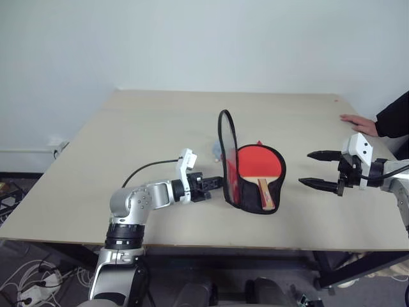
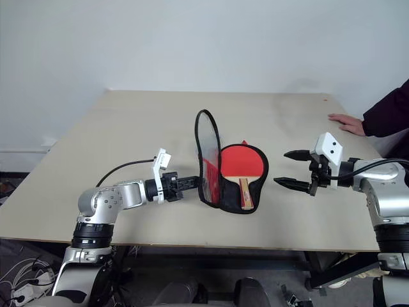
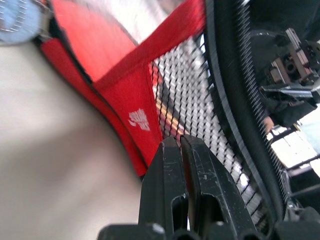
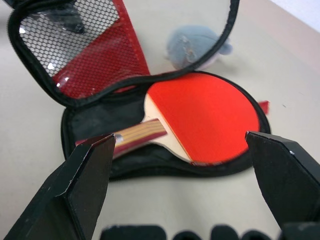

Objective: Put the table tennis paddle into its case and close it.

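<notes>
The case (image 1: 246, 192) lies open on the bench (image 1: 128, 141), its black lower half flat and its flap (image 1: 227, 150) of clear film, mesh and red fabric standing nearly upright. The table tennis paddle (image 1: 259, 163) rests inside on the lower half, red face up, wooden handle toward the bench's near edge. The left hand (image 1: 214, 183) has its fingers (image 3: 185, 170) shut together at the flap's lower edge; it seems to push against the mesh there, holding nothing. The right hand (image 1: 318, 169) hovers just to the right of the case, its fingers spread wide and holding nothing, pointing toward the paddle. A small grey-blue soft object (image 4: 192, 47) sits on the bench behind the flap. A person's hand (image 1: 359, 123) rests on the bench's far right edge.
</notes>
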{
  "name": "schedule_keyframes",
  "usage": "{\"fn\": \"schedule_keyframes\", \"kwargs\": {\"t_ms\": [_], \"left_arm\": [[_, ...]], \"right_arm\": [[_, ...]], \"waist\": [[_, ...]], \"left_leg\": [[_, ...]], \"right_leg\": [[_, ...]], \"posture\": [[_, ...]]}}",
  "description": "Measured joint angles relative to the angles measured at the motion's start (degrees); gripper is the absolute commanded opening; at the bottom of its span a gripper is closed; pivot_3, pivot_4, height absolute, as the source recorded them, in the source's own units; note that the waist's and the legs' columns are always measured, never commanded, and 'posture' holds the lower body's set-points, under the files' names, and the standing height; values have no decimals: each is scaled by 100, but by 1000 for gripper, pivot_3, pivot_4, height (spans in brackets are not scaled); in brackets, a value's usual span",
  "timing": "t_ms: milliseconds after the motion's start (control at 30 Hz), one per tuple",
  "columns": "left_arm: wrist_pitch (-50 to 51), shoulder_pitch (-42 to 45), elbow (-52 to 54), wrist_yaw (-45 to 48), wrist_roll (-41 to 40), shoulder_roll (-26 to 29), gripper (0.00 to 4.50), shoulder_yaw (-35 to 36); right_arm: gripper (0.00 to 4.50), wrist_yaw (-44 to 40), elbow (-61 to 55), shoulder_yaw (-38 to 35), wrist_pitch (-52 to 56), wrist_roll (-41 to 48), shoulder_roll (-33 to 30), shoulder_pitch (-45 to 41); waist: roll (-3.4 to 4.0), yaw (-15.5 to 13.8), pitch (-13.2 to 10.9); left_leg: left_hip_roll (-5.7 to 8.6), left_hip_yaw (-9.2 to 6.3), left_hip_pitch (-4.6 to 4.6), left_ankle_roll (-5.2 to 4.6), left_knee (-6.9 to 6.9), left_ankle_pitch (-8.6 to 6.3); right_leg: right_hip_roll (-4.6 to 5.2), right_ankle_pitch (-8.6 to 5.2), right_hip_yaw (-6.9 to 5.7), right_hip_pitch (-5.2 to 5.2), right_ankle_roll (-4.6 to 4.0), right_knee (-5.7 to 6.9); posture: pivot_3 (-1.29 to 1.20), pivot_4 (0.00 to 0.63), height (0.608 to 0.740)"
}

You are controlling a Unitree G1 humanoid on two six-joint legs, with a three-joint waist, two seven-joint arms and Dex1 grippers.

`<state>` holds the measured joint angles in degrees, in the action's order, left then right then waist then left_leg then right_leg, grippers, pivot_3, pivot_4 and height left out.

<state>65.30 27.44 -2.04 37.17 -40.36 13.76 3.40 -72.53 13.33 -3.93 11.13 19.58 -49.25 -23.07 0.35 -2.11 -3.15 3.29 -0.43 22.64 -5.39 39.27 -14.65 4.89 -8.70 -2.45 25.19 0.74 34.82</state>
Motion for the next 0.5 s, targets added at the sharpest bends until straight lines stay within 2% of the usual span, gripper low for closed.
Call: {"fn": "schedule_keyframes", "kwargs": {"t_ms": [300,500], "left_arm": [[-252,133,-280,-376,379,-419,18,-456],[-413,206,-401,-482,574,-492,18,-528]], "right_arm": [[4500,-14,92,-1,-99,-70,-37,25],[4500,-11,93,-1,-104,-123,-37,27]], "waist": [[0,-6,0],[0,-2,0]], "left_leg": [[3,0,1,-4,4,2],[2,0,1,-4,5,2]], "right_leg": [[-2,3,2,-3,2,0],[1,4,2,-2,4,-1]], "posture": [[0,0,721],[0,0,721]]}}
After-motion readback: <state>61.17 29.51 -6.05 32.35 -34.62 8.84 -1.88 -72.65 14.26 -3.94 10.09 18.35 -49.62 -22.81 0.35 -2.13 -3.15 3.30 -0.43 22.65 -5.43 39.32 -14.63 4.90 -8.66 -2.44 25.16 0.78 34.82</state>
